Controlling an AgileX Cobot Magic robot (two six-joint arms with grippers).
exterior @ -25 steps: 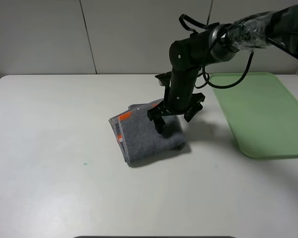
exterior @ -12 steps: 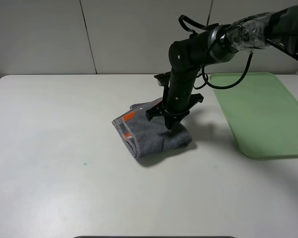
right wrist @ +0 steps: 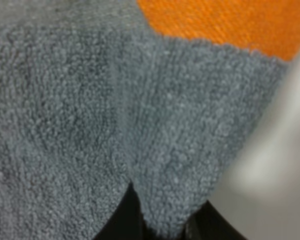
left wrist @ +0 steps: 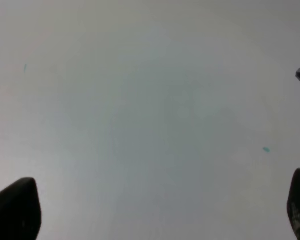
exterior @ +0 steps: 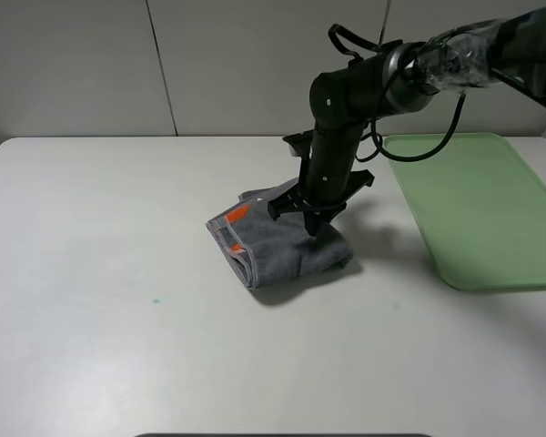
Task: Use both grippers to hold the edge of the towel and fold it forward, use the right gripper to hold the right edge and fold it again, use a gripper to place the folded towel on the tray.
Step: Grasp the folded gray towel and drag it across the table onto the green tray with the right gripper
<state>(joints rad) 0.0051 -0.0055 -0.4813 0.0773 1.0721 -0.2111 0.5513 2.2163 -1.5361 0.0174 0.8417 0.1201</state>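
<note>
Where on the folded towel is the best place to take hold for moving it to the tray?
From above, at the towel's right-hand part nearest the tray. The stacked layers there can be pinched together in one bite. The right claw is already shut on a fold there; that looks a sound grip.

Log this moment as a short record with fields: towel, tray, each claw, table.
towel: folded grey bundle on the table, orange band showing at its left end
tray: pale green, right of the towel, nothing on it
right claw: pinched shut on a ridge of the towel
left claw: fingertips wide apart over bare table, holding nothing
table: white
</note>
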